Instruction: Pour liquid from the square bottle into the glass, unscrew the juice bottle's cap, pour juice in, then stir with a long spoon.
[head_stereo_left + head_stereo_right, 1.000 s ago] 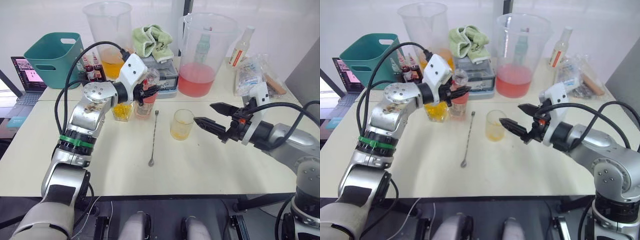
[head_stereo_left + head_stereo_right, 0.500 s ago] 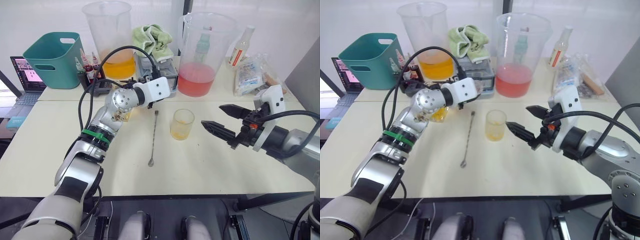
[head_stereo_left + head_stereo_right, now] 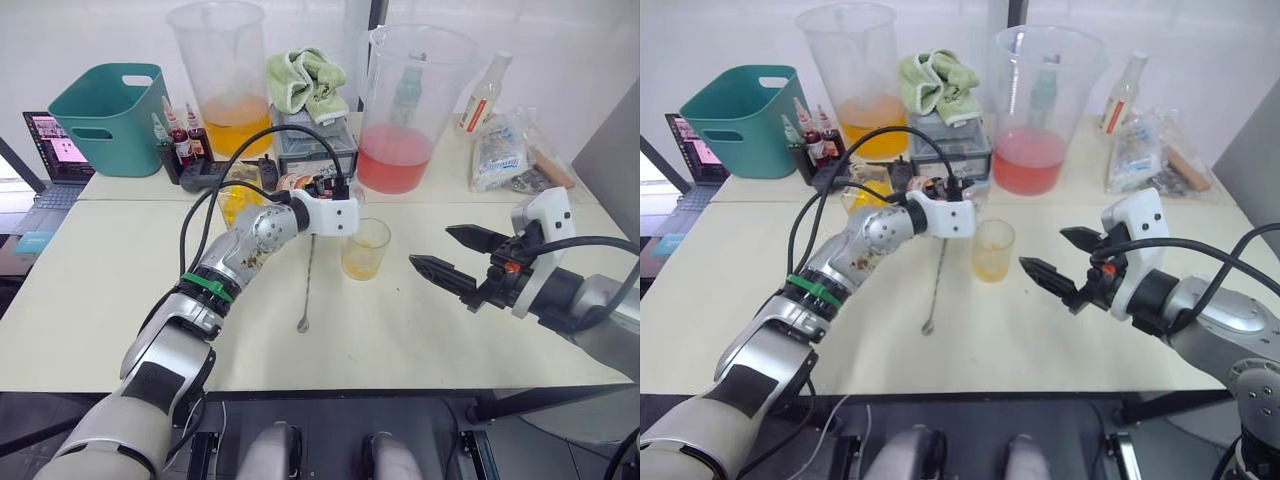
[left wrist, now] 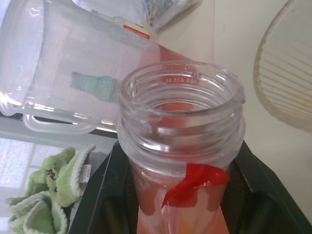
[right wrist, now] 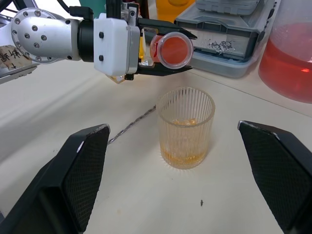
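Juice bottle: clear round plastic, pink-red liquid, torn red label scrap below the threaded neck; embossed lettering on the neck ring too small to read. Uncapped. Lies tipped near horizontal, long axis toward the glass, open mouth just above and behind its rim. Held by the left gripper, 2 black fingers closed on its sides.

Glass: short ribbed clear tumbler, upright on the cream table, shallow yellow-orange liquid at the bottom.

Long spoon: thin silver stem, flat on the table just left of the glass, small bowl toward the near edge.

Right gripper: fingers spread wide, empty, hovering right of the glass.
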